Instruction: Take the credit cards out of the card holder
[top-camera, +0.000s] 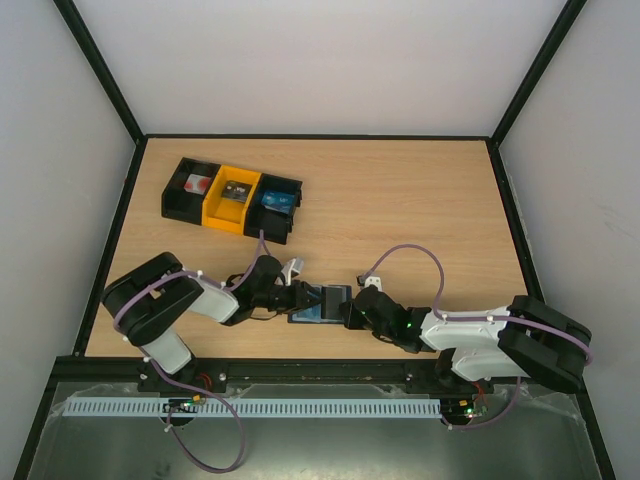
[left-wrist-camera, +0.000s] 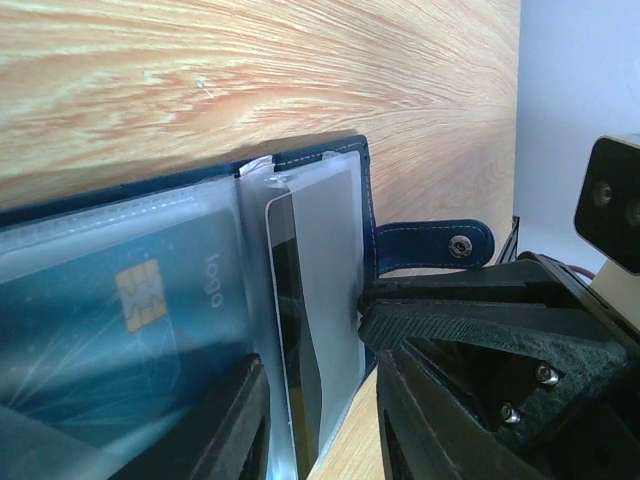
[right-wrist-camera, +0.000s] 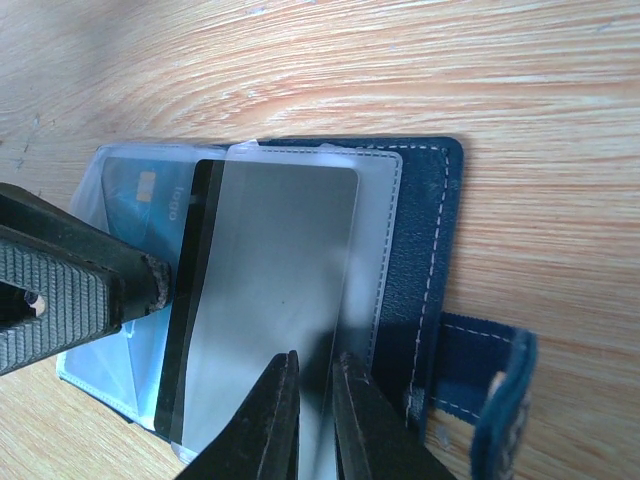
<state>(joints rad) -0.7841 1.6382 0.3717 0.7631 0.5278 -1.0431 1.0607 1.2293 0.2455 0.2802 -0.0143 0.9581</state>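
At the bottom of its view we see the right claw (right-wrist-camera: 316, 362) almost closed, pinching the edge of the open card holder (right-wrist-camera: 440, 230). The left claw (left-wrist-camera: 318, 370) stands partly open around the grey credit card (right-wrist-camera: 280, 270), with a gap on both sides. The blue credit card (left-wrist-camera: 110, 330) sits in its clear pocket. The holder lies on the tabletop (top-camera: 400, 200), lower middle of the top view, between the 2 claws.

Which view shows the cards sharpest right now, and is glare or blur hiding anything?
Left wrist: blue card reads through a hazy sleeve, left gripper's fingers blurred. Right wrist: grey card sharp, soft sheen, strap out of focus. Top view: card holder tiny, evenly lit.
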